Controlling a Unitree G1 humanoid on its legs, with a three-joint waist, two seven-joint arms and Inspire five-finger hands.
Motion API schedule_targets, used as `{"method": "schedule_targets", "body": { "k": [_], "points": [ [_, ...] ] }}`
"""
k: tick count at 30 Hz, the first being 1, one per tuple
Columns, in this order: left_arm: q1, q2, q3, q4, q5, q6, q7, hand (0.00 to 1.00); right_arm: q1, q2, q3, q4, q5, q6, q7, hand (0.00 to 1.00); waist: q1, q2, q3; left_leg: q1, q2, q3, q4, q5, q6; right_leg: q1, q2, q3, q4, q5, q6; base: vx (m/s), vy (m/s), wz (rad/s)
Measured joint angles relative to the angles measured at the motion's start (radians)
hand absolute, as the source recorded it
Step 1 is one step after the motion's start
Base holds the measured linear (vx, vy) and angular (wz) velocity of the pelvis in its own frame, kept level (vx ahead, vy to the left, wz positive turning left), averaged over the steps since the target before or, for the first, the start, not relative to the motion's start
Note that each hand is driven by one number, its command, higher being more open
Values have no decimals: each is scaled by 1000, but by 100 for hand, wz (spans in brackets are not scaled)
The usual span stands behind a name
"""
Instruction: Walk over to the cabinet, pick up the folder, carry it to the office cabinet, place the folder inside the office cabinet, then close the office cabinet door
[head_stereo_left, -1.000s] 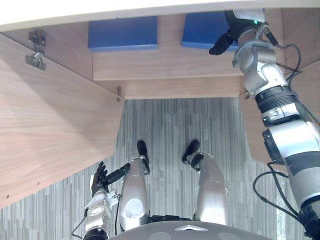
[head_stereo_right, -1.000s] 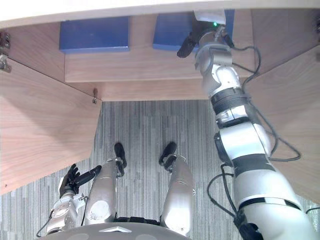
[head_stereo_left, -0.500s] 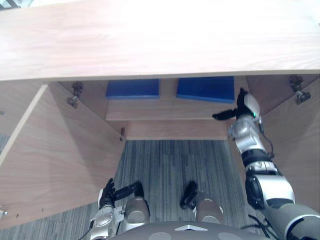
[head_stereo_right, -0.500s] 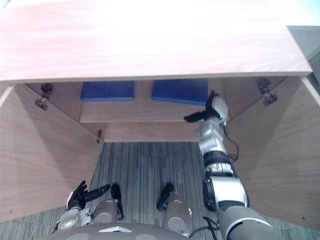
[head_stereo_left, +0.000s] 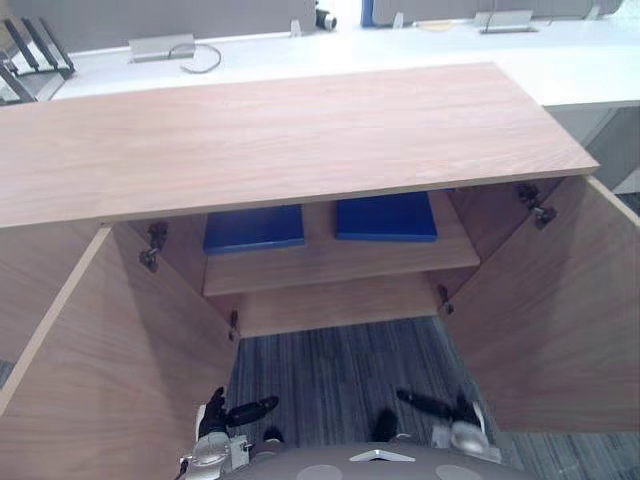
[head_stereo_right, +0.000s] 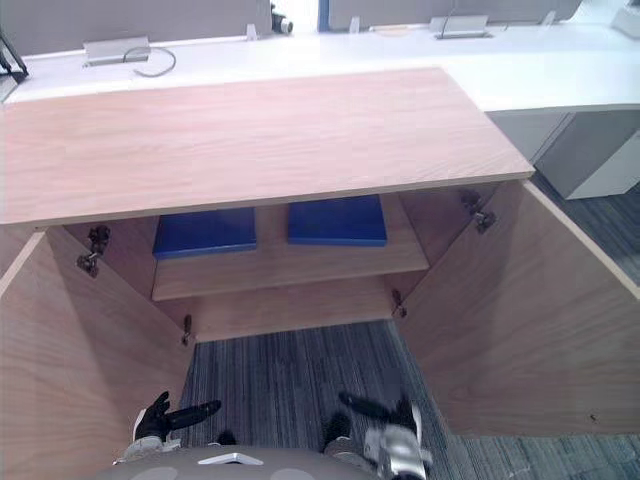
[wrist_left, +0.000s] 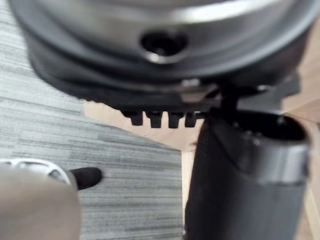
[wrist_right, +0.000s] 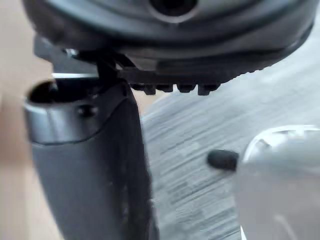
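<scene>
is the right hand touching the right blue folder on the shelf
Apart. Left eye view shows the right hand low over grey carpet, far below the flat blue right folder.

It's an office: a wood-veneer cabinet (head_stereo_left: 280, 140) mid-frame with doors open, blue folders (head_stereo_left: 254, 228) on its shelf, grey striped carpet (head_stereo_left: 330, 370) below, white desks (head_stereo_left: 580, 60) along the top.

Grey striped carpet (head_stereo_left: 330, 370) — white desk (head_stereo_left: 590, 70) behind (grey box (head_stereo_left: 160, 46) on it).
</scene>
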Motion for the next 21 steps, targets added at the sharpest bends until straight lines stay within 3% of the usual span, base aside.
{"method": "schedule_targets", "body": {
  "k": [2,7,9,13,15,18,21],
  "points": [
    [0,-7,-9,19,0,0,-1,100,21,-1,-126,46,94,-16,4,100,-22,5,-6,25,-3,3,1,-14,-1,26,1,5,-19,4,2,-5,55,-11],
    [-3,-36,-28,28,-3,-3,-16,100,91,0,-164,64,179,-17,8,100,-21,14,-7,57,4,29,55,-51,5,37,8,79,-17,5,2,29,57,-46],
    [-8,-46,-27,28,-5,-10,-21,100,85,-12,-107,59,169,-23,23,100,-16,13,0,35,-9,-94,139,-79,41,-19,2,192,33,3,1,-28,32,-129],
    [-10,-65,-28,28,-3,-16,-21,100,90,-31,-61,38,134,-40,42,100,-23,43,3,25,-23,-230,178,-162,30,-76,14,282,50,17,23,-76,90,-81],
    [-15,-71,-24,27,-1,-16,-25,100,94,-31,-59,31,130,-41,46,100,-22,48,7,34,-21,-232,150,-219,18,-86,20,290,45,34,36,-80,172,-25],
    [-5,-62,40,27,-8,-16,-19,100,102,-24,-2,22,131,-41,47,100,-17,9,6,60,-50,-157,143,-228,33,-86,6,366,10,75,40,-42,161,-53],
    [-4,-59,37,36,0,-16,-24,100,103,-25,14,15,131,-41,48,100,-22,9,1,86,-54,-110,133,-232,29,-85,5,396,-9,93,43,29,78,-50]
  ]
}}
